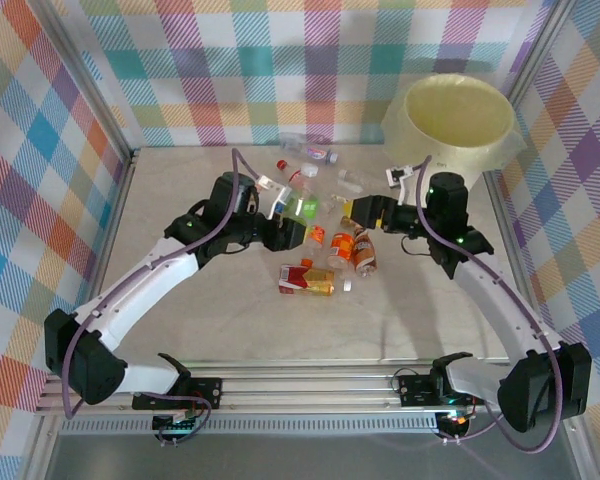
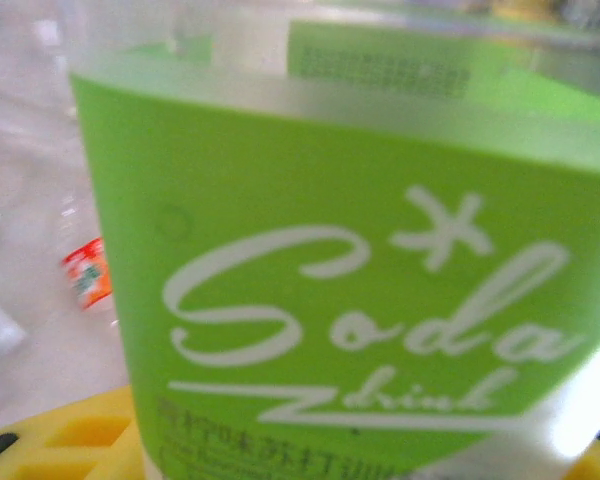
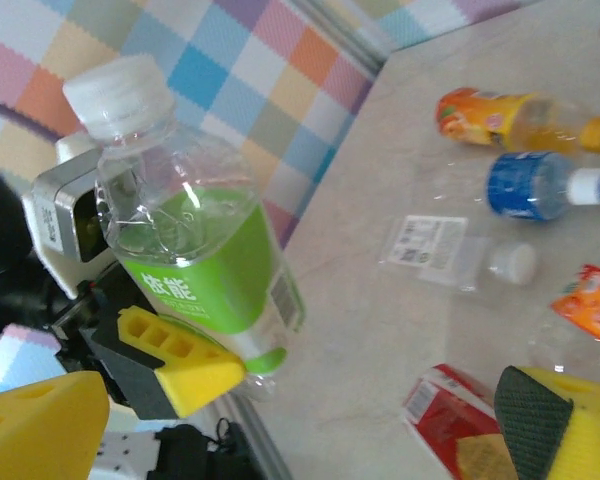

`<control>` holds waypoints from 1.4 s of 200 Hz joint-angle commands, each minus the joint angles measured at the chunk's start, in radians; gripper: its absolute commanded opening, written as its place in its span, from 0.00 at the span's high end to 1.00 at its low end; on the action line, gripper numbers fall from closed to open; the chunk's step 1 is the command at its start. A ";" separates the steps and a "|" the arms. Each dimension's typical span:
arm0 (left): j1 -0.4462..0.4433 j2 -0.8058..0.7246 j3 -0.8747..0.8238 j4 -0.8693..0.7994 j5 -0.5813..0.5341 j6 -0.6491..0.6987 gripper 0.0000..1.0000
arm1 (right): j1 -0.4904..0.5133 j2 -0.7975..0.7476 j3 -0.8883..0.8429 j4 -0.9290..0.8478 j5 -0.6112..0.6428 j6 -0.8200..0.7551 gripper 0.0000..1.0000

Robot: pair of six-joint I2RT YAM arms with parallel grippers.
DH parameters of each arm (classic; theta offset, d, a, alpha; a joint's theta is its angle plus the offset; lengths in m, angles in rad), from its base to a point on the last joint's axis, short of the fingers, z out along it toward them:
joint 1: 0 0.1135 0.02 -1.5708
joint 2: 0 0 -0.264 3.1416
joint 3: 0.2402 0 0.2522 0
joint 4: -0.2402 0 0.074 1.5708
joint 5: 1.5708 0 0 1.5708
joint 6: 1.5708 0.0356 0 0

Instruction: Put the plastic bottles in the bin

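Our left claw (image 1: 296, 213) is clamped on the green bottle (image 2: 350, 280) near the middle of the table (image 1: 230, 320). Our right claw (image 1: 352, 213) waits just beside it, fingers wide apart. The bin (image 1: 460, 118) sits in the far right corner.

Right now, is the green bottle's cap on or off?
On. The green bottle has its white cap sitting snugly on top of its neck.
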 commanded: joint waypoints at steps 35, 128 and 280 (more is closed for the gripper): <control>-0.013 0.039 0.010 0.285 0.403 -0.148 0.55 | 0.088 0.070 0.085 0.155 -0.069 -0.011 0.00; -0.013 0.087 0.020 0.322 0.493 -0.204 0.54 | 0.118 0.163 0.132 0.456 -0.161 0.005 0.06; -0.008 0.093 0.040 0.164 0.150 -0.188 0.00 | 0.089 0.108 0.205 0.015 0.206 -0.187 0.62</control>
